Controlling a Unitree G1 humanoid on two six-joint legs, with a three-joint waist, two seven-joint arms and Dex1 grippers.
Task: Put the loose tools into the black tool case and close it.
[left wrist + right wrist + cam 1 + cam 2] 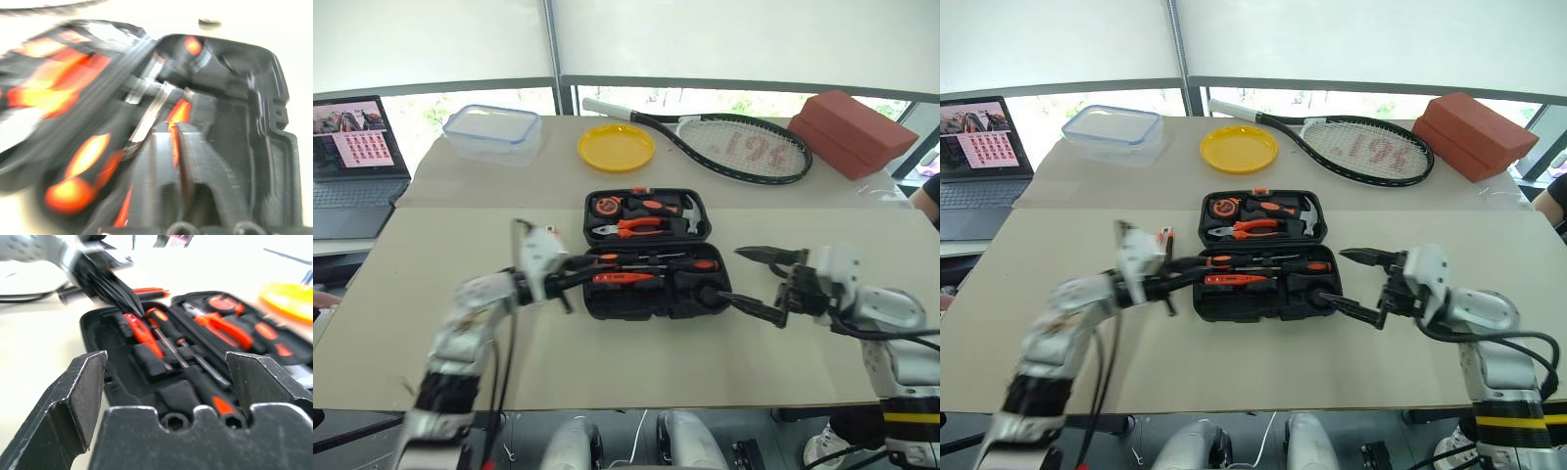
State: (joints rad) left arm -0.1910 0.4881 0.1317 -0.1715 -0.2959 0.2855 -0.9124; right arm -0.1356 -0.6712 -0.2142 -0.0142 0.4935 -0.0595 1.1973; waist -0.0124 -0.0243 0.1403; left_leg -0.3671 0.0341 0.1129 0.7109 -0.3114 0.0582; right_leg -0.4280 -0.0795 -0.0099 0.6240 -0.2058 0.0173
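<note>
The black tool case (646, 299) lies open in the middle of the table. Its near half holds two orange-and-black screwdrivers (651, 262) and an orange-black utility knife (625, 278). The far half holds pliers, a hammer and a tape measure. My left gripper (579, 271) hovers at the case's left edge, its fingers (151, 161) open only a narrow gap with nothing between them. At the case's right edge my right gripper (731, 274) stands wide open and empty. A small orange tool (1167, 235) lies on the table left of the case.
Along the far side of the table stand a clear lidded box (494, 130), a yellow plate (617, 147), a tennis racket (734, 145) and red blocks (852, 132). A laptop (352, 147) sits on a separate surface at the far left.
</note>
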